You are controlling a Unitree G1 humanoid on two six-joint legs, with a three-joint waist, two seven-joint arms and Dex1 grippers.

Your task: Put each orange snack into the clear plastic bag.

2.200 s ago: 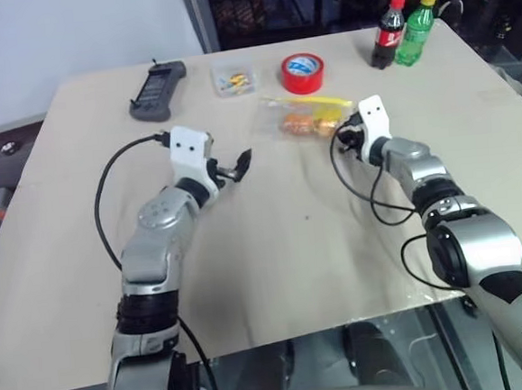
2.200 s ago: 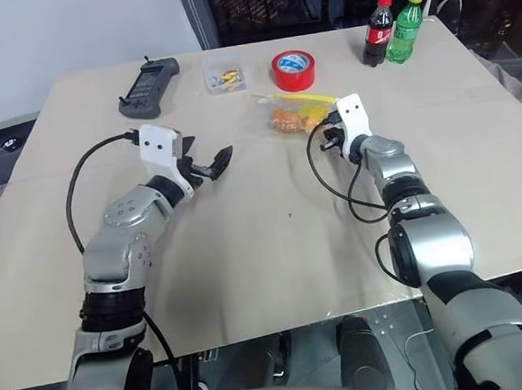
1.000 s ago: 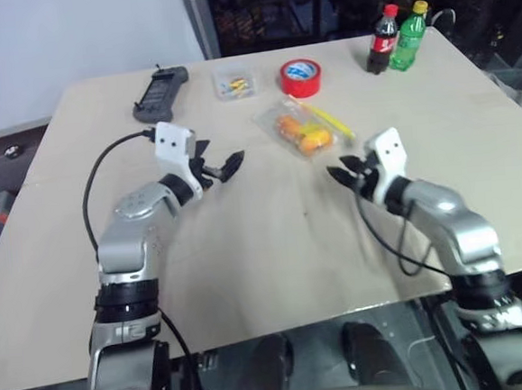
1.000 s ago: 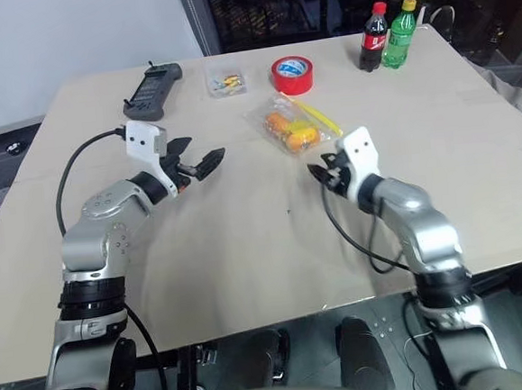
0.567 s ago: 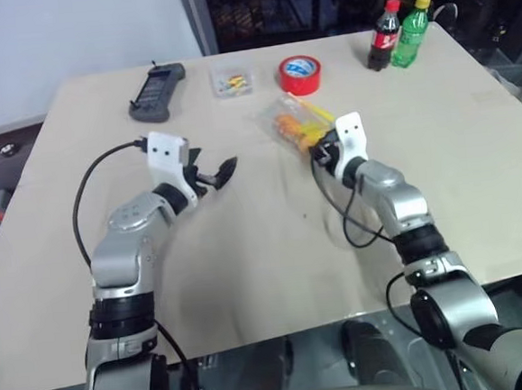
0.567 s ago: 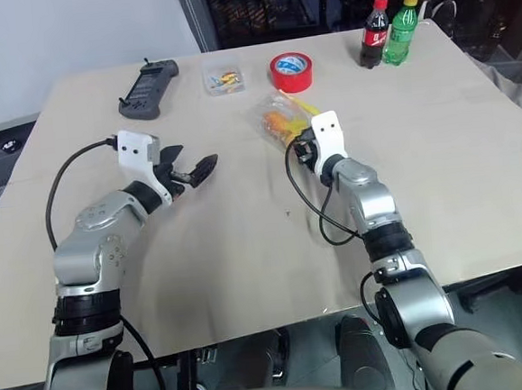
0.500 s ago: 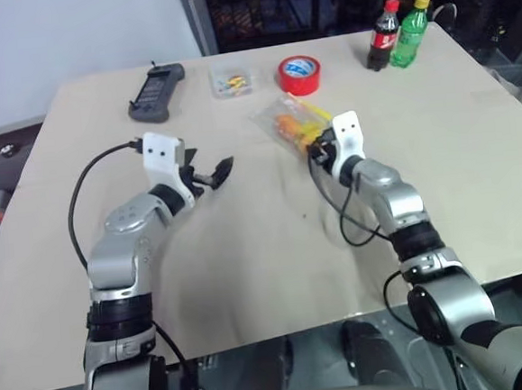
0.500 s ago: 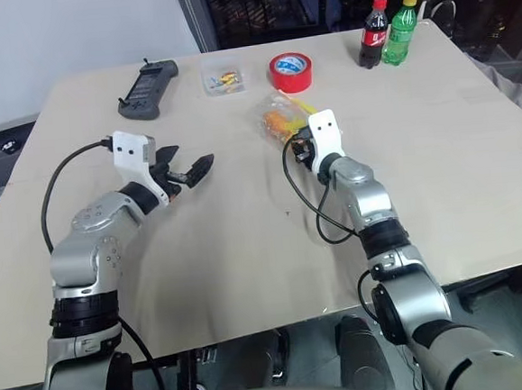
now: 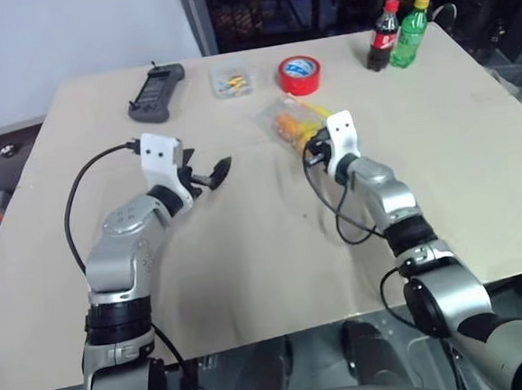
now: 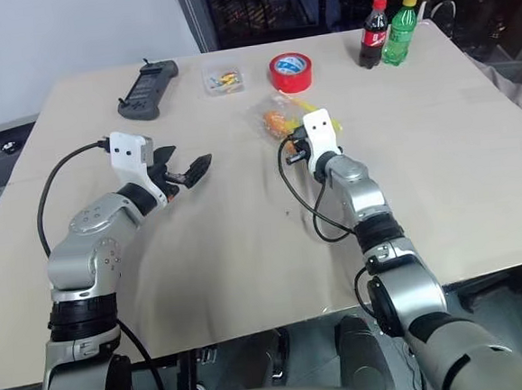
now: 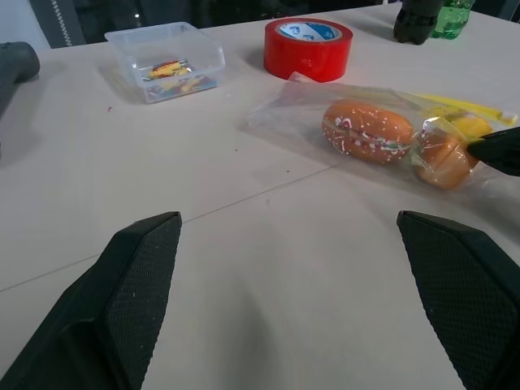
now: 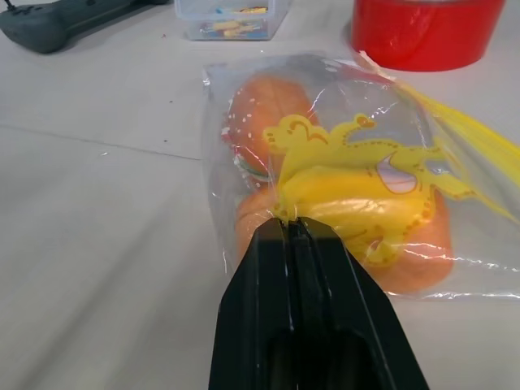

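Note:
The clear plastic bag lies on the table in front of the red tape, its yellow zip strip along one side. Both orange snacks sit inside it: one sprinkled with white specks, the other under a yellow cartoon print. My right gripper is shut on the bag's near edge, and the film puckers at its tips. Its black tip also shows beside the bag in the left wrist view. My left gripper hovers open to the left of the bag with nothing between its fingers.
Behind the bag stand a red tape roll and a small clear box of coloured bits. A black handset lies at the back left. A cola bottle and a green bottle stand at the back right.
My right arm has reached forward and left to the bag, and its fingers have closed on the bag's edge. The left gripper has stayed open and has hardly moved.

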